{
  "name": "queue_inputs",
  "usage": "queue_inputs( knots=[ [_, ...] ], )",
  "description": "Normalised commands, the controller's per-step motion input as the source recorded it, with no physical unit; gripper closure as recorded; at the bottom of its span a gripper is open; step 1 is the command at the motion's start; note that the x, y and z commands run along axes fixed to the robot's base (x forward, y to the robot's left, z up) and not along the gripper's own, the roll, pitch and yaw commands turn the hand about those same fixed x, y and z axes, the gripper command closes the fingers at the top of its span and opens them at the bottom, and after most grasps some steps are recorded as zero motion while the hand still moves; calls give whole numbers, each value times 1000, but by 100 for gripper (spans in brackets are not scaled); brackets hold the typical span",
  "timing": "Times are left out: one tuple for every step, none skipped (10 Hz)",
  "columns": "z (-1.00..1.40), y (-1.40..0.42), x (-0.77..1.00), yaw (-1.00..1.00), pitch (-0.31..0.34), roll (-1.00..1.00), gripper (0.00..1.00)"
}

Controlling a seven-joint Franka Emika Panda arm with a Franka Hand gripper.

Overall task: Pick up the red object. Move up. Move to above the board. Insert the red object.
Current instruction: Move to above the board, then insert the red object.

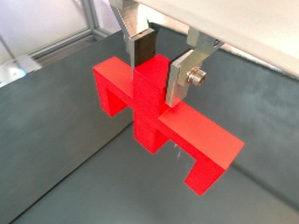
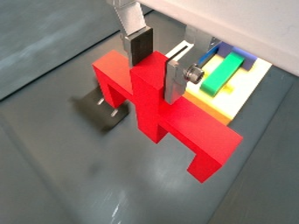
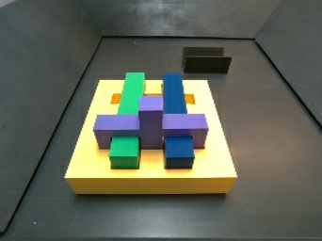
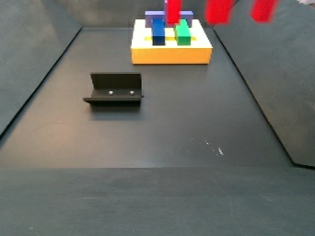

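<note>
Claw (image 1: pixel 160 66) of flat silver plates with dark pads is clamping the central upright stem of the bright red blocky piece (image 1: pixel 158 109), one finger (image 1: pixel 184 77) pressing each side of the stem; in both wrist views the red object (image 2: pixel 158 109) is hanging clear above the dark grey surface (image 1: pixel 59 149), its horizontal bar stretching to both sides of the claw and its two legs pointing down; in a side view the red piece (image 4: pixel 237 10) is showing at the upper edge of the picture, raised well above the surface (image 4: pixel 160 138) and nearer the camera than the large flat yellow square board (image 4: pixel 171 48); the claw itself is out of sight in both side views; the board (image 3: pixel 153 141) is carrying green, blue and purple blocks (image 3: pixel 151 118), the purple block lying across the green and blue bars; in a wrist view the board (image 2: pixel 233 83) is lying beyond the claw; the dark L-shaped fixture (image 4: pixel 114 90) is standing on the surface well apart from the board.
</note>
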Motion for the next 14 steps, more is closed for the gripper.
queue_inputs(
  knots=[
    [140,-1400,236,6,22,-23,100],
    [148,-1400,239,5,34,-10,100],
    [154,-1400,243,12,53,-4,100],
    [158,-1400,251,5,74,-32,100],
    [159,-1400,270,3,110,2,100],
    [163,-1400,287,9,136,0,100],
    [175,-1400,321,4,163,-2,100],
    [180,-1400,346,8,164,2,100],
    [123,-869,246,4,162,34,100],
    [92,-608,202,3,155,37,100],
    [46,-236,104,11,110,44,100],
    [0,63,0,0,10,0,100],
    [-186,143,0,0,29,111,100],
    [-234,69,-26,0,61,259,100]
  ],
)
